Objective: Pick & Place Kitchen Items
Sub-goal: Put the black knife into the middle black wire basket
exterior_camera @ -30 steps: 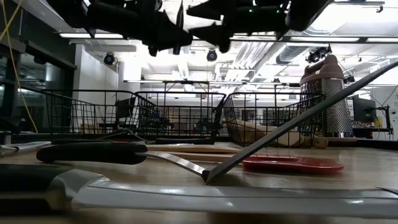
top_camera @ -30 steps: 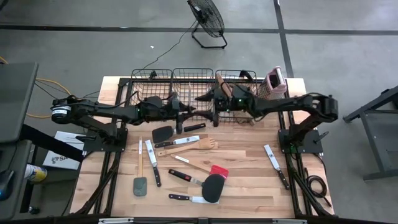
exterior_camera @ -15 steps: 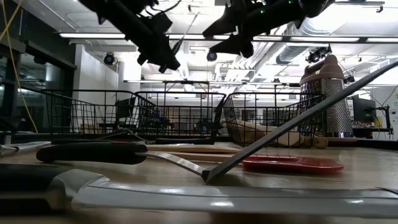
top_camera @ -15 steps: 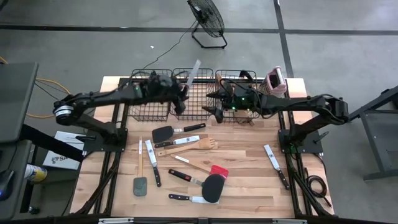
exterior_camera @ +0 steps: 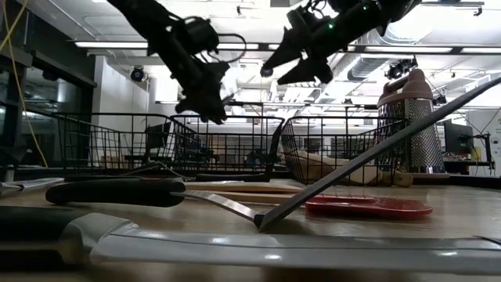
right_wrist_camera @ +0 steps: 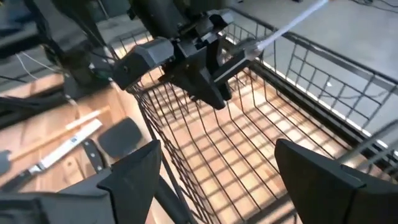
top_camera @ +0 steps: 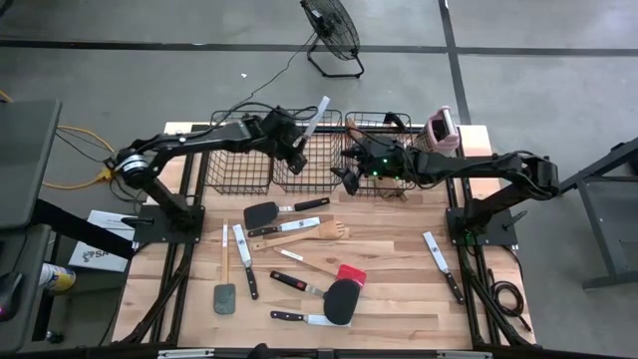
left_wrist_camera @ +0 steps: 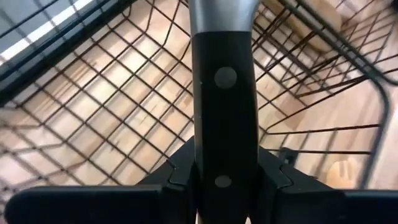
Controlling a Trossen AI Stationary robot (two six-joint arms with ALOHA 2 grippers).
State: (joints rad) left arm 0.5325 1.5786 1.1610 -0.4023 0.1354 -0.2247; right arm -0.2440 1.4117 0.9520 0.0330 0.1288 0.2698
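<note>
Since approx. a second ago, the black-handled steel knife [top_camera: 313, 117], clamped by its handle in the left gripper [top_camera: 296, 146], has been lowered over the middle black wire basket [top_camera: 331, 176] at the far edge. A drop is judged imminent; the right gripper [top_camera: 344, 176], jaws wide w/ nothing held, has been drawn back just beside it.

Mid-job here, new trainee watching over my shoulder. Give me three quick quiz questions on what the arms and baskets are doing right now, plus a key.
1. True or false: the left gripper is shut on a knife above the middle basket.
2. Multiple choice: the right gripper is A) open and empty, B) shut on a wooden spoon, C) shut on the box grater.
3. Fill in: the pink-and-white box grater stands beside the ____ basket.

Key: 1 true; 2 A, it hovers near the middle and right baskets; 3 right.
</note>
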